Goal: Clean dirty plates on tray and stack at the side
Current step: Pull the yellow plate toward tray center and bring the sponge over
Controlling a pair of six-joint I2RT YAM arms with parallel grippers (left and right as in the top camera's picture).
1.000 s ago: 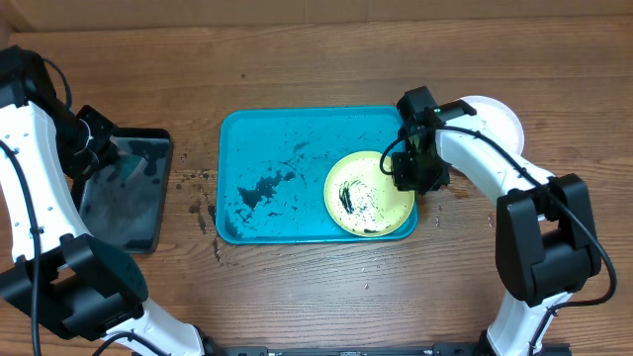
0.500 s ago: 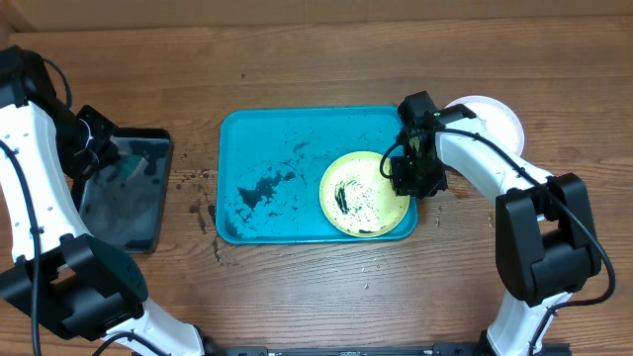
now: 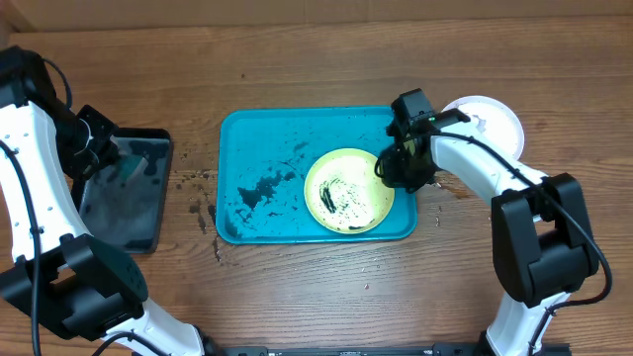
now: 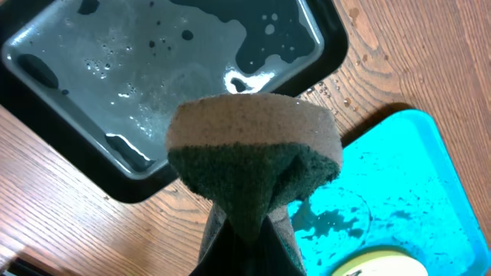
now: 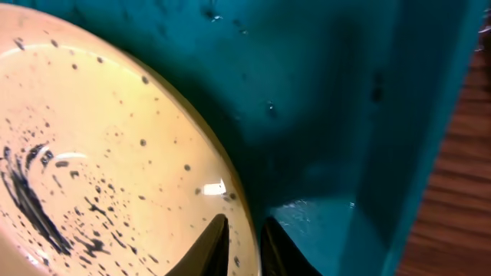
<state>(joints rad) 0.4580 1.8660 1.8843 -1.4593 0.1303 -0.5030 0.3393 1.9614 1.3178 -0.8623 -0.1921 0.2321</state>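
Plate (image 5: 92, 138) rim within right claw (image 5: 244, 249)

Turquoise tray (image 3: 257, 129) – black-flecked, yellow-green plate (image 3: 348, 191) – black-smeared, green-tan sponge (image 4: 253, 165)

I get 1 overhead view, straight down on the whole table (image 3: 316, 59). The left wrist camera looks past the sponge (image 4: 253, 153) at its tip to the black tray (image 4: 123, 188) below. The right wrist camera sits close against the plate (image 5: 100, 130). All 3 share the turquoise tray (image 3: 257, 133).
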